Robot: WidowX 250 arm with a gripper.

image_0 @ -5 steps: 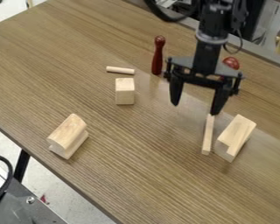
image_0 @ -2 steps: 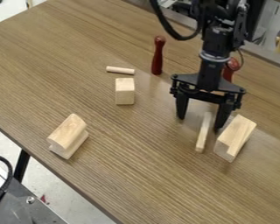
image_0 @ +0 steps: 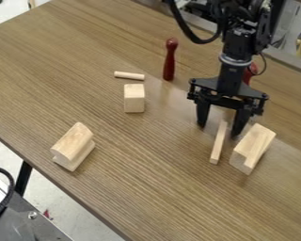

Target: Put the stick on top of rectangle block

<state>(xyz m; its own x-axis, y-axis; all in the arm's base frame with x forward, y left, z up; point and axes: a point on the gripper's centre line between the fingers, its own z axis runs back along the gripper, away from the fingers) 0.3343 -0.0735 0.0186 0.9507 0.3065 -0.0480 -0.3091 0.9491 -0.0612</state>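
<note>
Wood-grain table [image_0: 146,174] | pincer [image_0: 219,131] partly open, gripping nothing | stick [image_0: 218,145] between fingertips

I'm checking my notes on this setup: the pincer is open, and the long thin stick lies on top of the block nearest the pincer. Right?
Not on top: the camera view shows the stick lying on the table beside that block. The pincer is open, as you say.

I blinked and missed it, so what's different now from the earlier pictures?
The pincer came down lower and its fingers drew closer together, but it hasn't grabbed the stick. The stick's near end swung left, away from the block beside it. The small block and red pin stayed put.
</note>
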